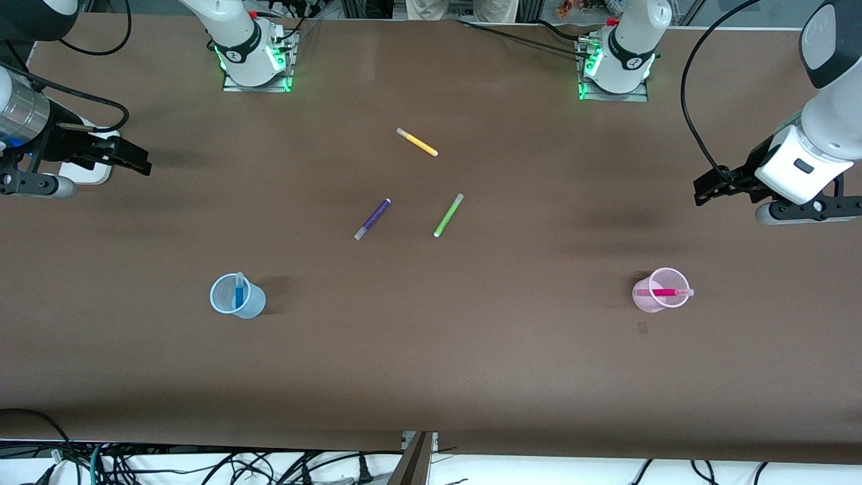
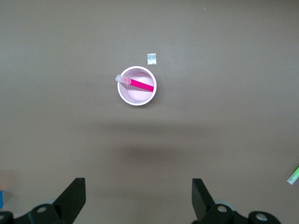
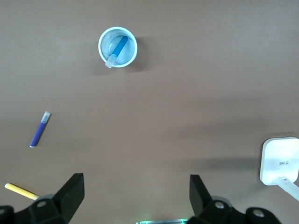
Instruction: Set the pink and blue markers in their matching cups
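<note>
Standing in the blue cup (image 1: 237,297) is the blue marker (image 1: 239,291); the pink marker (image 1: 663,292) leans in the pink cup (image 1: 660,290). Both the left gripper (image 1: 705,190) and right gripper (image 1: 138,164) hover spread wide, empty, at the table's ends.

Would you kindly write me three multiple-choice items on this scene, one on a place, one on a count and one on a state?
1. Where is the blue marker?
A. in the blue cup
B. in the pink cup
C. flat on the table

2. How many markers lie loose on the table?
A. one
B. three
C. five

3. What does the left gripper hold?
A. the pink marker
B. the green marker
C. nothing, its fingers open

Answers:
1 A: the front view shows it leaning inside that cup.
2 B: yellow marker, purple marker and green.
3 C: its wrist view shows spread fingers with bare table between; the right gripper is likewise open.
</note>
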